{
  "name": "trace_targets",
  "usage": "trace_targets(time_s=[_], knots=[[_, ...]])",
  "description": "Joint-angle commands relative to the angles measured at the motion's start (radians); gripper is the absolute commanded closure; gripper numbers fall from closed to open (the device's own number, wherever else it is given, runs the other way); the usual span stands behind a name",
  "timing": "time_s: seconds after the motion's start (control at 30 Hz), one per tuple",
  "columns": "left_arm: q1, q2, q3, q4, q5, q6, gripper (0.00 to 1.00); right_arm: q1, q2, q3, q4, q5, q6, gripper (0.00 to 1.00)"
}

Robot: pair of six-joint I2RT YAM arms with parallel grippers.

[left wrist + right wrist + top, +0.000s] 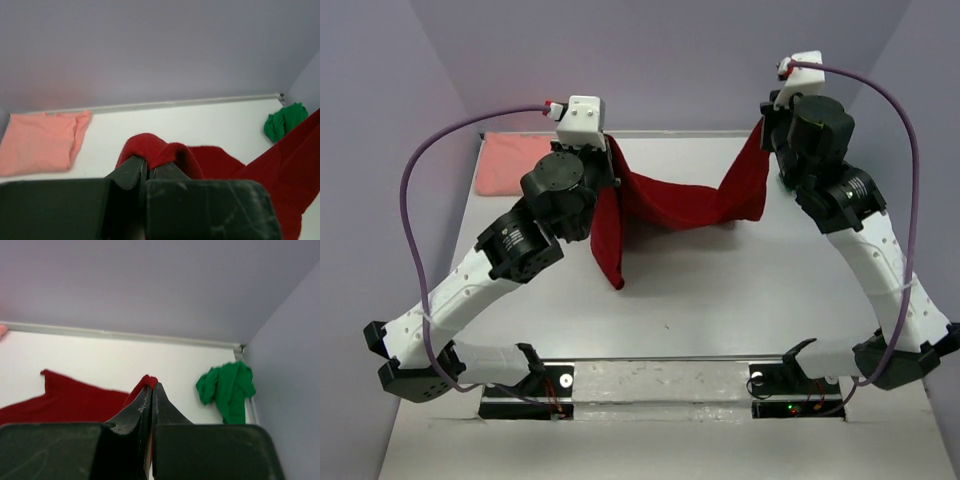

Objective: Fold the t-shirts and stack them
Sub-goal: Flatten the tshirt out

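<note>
At your left tool (145, 162) the jaws were pinched tight on a bunched edge of the dark red t-shirt (670, 205). Your right tool (151, 387) was clamped on another edge of it, a sliver of red showing at the tips. Between them the shirt hung slack, raised at both ends, its middle sagging toward the table (720, 300) and one flap drooping below the left tool. From that drape you could judge it light, limp cloth that slumps and creases, so grip corners or shoulder seams and keep it taut. The pale salmon pink t-shirt (40, 142) lay flat at far left. The bright green t-shirt (227, 387) sat crumpled in the far right corner.
</note>
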Motion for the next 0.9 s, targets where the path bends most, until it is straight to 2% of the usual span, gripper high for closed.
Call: trace_targets(time_s=[0.0,0.07,0.13,0.2,0.23,0.27,0.33,0.4,0.47,0.6,0.73,0.87], knots=[[0.03,0.129,0.186,0.219,-0.06,0.252,1.0,0.008,0.177,0.241,0.198,-0.014,-0.205,1.0],[0.114,0.207,0.337,0.149,0.087,0.161,1.0,-0.001,0.305,0.365,0.189,-0.049,-0.213,1.0],[0.242,0.314,0.398,0.103,0.211,0.131,1.0,-0.012,0.39,0.493,0.16,-0.065,-0.197,1.0],[0.306,0.385,0.489,0.086,0.241,0.126,1.0,-0.038,0.469,0.541,0.137,-0.056,-0.211,1.0],[0.402,0.493,0.589,0.022,0.3,0.108,1.0,-0.073,0.561,0.664,0.108,-0.058,-0.226,1.0],[0.424,0.56,0.686,-0.014,0.305,0.111,1.0,-0.084,0.58,0.714,0.107,-0.051,-0.237,1.0],[0.473,0.611,0.77,-0.048,0.318,0.132,1.0,-0.11,0.606,0.763,0.094,-0.043,-0.243,1.0],[0.478,0.625,0.815,-0.06,0.311,0.157,1.0,-0.121,0.591,0.783,0.095,-0.034,-0.26,1.0],[0.478,0.575,0.768,-0.039,0.31,0.168,1.0,-0.121,0.524,0.768,0.113,-0.032,-0.274,1.0],[0.458,0.369,0.671,-0.043,0.344,0.154,1.0,-0.057,0.338,0.679,0.159,0.039,-0.332,1.0],[0.36,0.24,0.582,-0.066,0.206,0.195,1.0,0.091,0.229,0.583,0.248,0.187,-0.456,1.0],[0.228,0.108,0.559,-0.192,0.043,0.188,1.0,0.25,0.128,0.527,0.381,0.37,-0.655,1.0]])
